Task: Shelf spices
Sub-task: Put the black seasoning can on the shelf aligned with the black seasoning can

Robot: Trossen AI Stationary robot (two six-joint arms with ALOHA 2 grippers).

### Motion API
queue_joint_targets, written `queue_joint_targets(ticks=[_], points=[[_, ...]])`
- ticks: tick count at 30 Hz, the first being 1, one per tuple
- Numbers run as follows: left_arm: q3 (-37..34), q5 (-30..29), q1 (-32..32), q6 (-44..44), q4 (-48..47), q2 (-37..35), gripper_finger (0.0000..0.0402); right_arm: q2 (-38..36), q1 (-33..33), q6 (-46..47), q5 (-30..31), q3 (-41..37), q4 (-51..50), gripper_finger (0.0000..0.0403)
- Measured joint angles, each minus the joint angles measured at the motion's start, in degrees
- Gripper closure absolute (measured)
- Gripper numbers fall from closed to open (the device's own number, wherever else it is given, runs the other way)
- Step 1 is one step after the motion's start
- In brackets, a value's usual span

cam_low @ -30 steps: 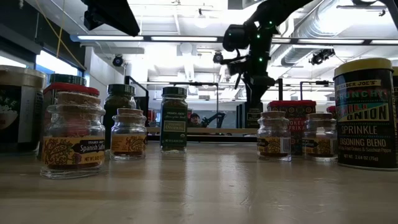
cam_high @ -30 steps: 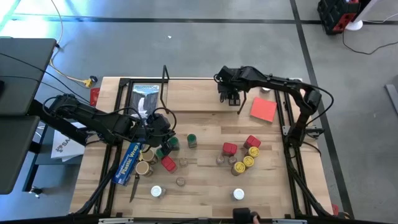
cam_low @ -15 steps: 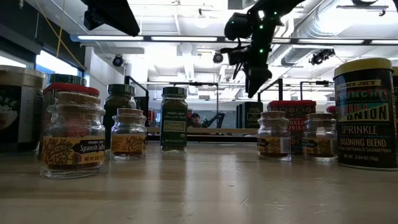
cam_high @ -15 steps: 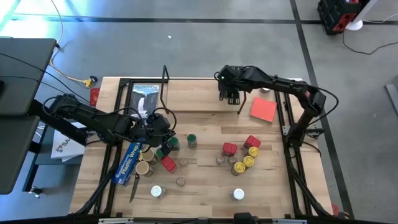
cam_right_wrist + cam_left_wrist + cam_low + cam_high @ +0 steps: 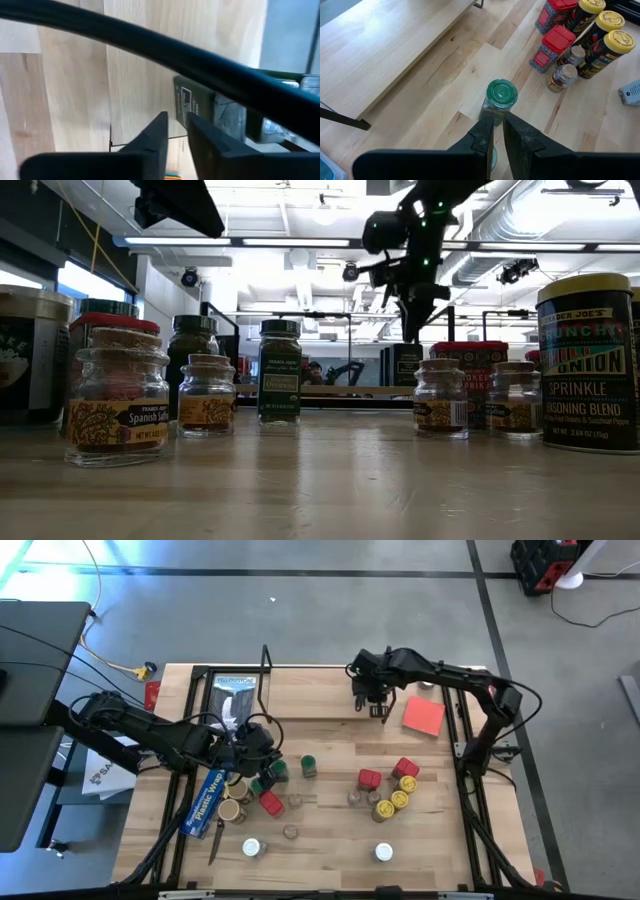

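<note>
The spices stand on the tabletop. On the right are red tins (image 5: 370, 778) and yellow-lidded jars (image 5: 399, 799). A green-lidded jar (image 5: 309, 766) is in the middle and white-lidded jars (image 5: 252, 848) are near the front. My left gripper (image 5: 268, 776) is shut well above the left jars, pointing at the green-lidded jar (image 5: 501, 94) just beyond its tips (image 5: 497, 131). My right gripper (image 5: 376, 703) hangs shut and empty above the right end of the light-wood shelf (image 5: 320, 695), fingers pointing down (image 5: 415, 330).
A long blue plastic-wrap box (image 5: 210, 798) lies beside the left arm. A red square sheet (image 5: 424, 716) lies right of the shelf. In the right wrist view a black bar (image 5: 150, 50) crosses in front of a dark green labelled thing (image 5: 200, 107). Bare wood lies between the two jar groups.
My right gripper has drifted slightly toward the table's right edge and shut its fingers on nothing.
</note>
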Motion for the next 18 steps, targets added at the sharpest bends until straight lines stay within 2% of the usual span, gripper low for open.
queue_joint_targets(ticks=[6,18], points=[[0.0,0.0,0.0,0.0,0.0,0.0,0.0365,2.6,-0.6,0.0,0.0,0.0,0.6,0.0399],[0.0,0.0,-0.1,0.0,0.0,0.0,0.0365,3.4,-1.4,-0.4,0.7,0.0,5.6,0.0402]])
